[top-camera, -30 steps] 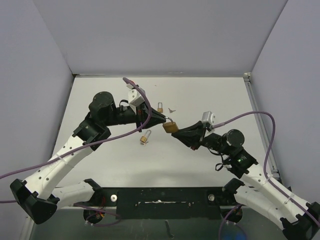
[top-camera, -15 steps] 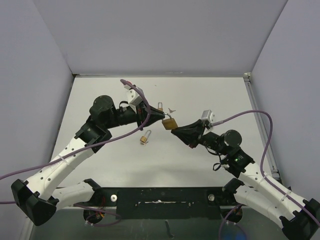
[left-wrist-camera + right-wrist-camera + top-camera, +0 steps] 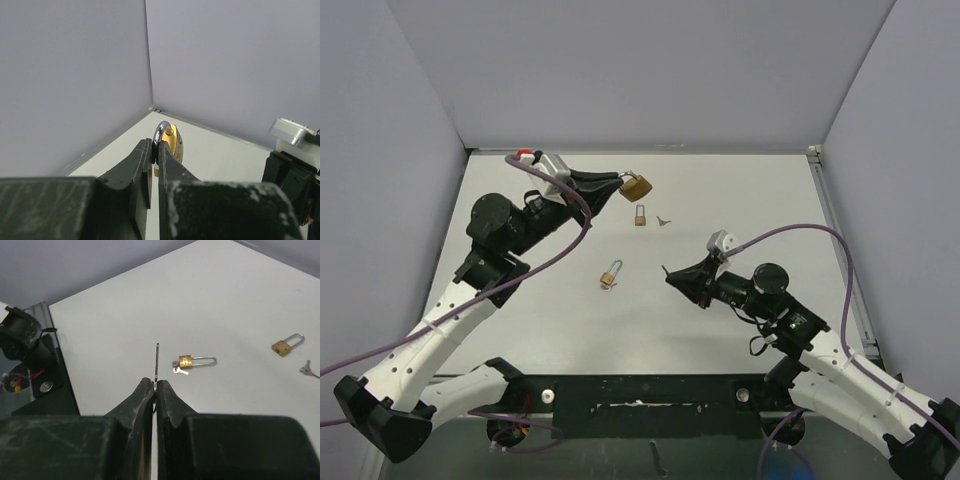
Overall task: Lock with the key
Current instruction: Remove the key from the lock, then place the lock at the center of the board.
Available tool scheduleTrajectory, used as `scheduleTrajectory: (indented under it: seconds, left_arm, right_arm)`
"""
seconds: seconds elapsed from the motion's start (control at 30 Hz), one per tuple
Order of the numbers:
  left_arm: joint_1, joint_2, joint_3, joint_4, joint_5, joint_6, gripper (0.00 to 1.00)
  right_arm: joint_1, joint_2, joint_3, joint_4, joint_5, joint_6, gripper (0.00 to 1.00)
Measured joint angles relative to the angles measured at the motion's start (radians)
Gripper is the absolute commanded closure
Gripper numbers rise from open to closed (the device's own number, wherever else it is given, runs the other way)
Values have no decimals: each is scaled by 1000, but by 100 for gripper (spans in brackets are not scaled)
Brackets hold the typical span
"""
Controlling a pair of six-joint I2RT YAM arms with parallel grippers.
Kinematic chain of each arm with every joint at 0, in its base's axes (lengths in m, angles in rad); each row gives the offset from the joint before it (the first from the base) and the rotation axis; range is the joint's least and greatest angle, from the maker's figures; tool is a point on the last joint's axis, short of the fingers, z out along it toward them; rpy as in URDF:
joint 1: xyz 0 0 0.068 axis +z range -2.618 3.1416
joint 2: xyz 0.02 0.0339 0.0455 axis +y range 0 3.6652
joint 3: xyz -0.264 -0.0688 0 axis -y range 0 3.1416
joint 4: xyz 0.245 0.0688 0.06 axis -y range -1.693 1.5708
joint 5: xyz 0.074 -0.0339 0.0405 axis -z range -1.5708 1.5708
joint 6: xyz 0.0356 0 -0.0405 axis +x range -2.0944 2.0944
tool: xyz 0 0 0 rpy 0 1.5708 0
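Your left gripper [image 3: 618, 180] was clenched on the lock [image 3: 636, 187], pinching it by the shackle [image 3: 161, 131]. You had it lifted off the table [image 3: 770, 190], over the far middle part, near the back wall. In the left wrist view the brass body [image 3: 172, 142] stood just past the fingertips [image 3: 145, 152], with the steel loop caught between them. Whether the shackle was pushed home or sprung, you could not tell from these views.

Your right gripper [image 3: 669, 273] was clenched on the key [image 3: 157, 360]. The thin blade stuck straight out from between the closed fingers [image 3: 142, 390], seen edge-on in the right wrist view. That gripper hung low over the middle of the table, right of centre, pointing toward the left arm. Key and lock were well apart, the lock farther back and to the left.

Three other things lay on the table between your two grippers. A small lock [image 3: 640, 215] lay just below the held one, with a loose key [image 3: 664, 220] beside it on the right. A third lock [image 3: 611, 275], shackle out and small keys at its body, lay nearer the bases, to the left of your right gripper.
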Motion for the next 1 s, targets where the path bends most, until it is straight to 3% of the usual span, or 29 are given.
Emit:
scheduleTrajectory:
  seconds: [0.27, 0.43, 0.6, 1.0]
  left_arm:
    - [29, 85, 26, -101, 66, 17, 100]
    - [129, 187, 24, -152, 158, -15, 100]
    - [233, 257, -13, -160, 231, -49, 100]
    - [458, 508, -18, -68, 500, -84, 100]
  right_arm:
    - [-5, -26, 30, -109, 293, -11, 100]
    - [-63, 3, 82, -141, 386, -17, 100]
    - [-132, 123, 166, -138, 387, -16, 100]
    - [-138, 594, 404, -36, 262, -31, 100]
